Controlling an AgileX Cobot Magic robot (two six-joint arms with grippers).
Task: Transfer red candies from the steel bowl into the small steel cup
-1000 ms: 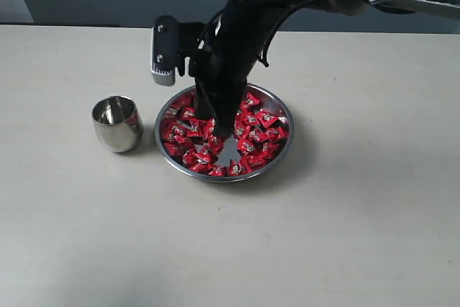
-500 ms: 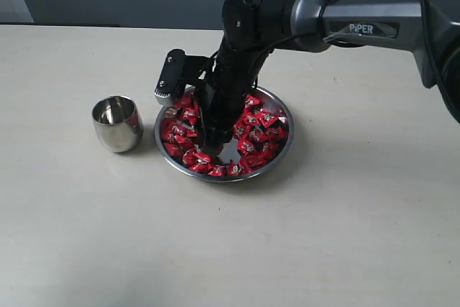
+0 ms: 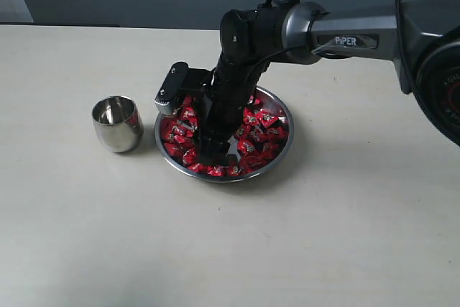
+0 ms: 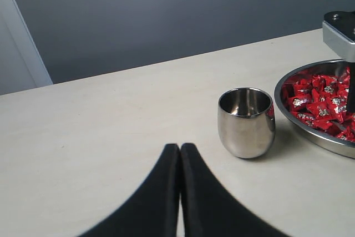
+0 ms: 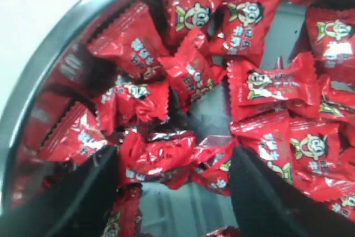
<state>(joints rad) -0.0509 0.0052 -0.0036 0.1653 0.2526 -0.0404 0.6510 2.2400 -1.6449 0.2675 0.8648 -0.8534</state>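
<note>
1. The red candies (image 3: 262, 121) lie in a loose single heap inside the steel bowl (image 3: 292, 131). They cover most of its floor, and a small bare patch of steel shows near the middle. None is seen outside the bowl.
2. The right wrist view shows the wrappers (image 5: 266, 81) close up: shiny red, saw-toothed ends, a small printed face and white marks.
3. The steel bowl stands flat on the table (image 3: 345, 235), near the middle of the exterior view.
4. The small steel cup (image 3: 116, 124) stands upright on the table just beside the bowl, on its left in the exterior view, with a narrow gap between them. No candy can be seen inside it.
5. The right gripper (image 3: 212, 157) is down inside the bowl, its tips among the candies at the near side. Its jaws stand wide apart and grip nothing.
6. In the right wrist view its two dark fingers (image 5: 72, 192) flank a small cluster of candies. Whether the fingers touch them cannot be told.
7. The right arm (image 3: 345, 34) reaches in from the upper right of the exterior view and bends steeply down over the bowl.
8. The left gripper (image 4: 179, 159) is out of the exterior view. Its own wrist view shows the jaws pressed together and holding nothing. It is over bare table, apart from the cup.
</note>
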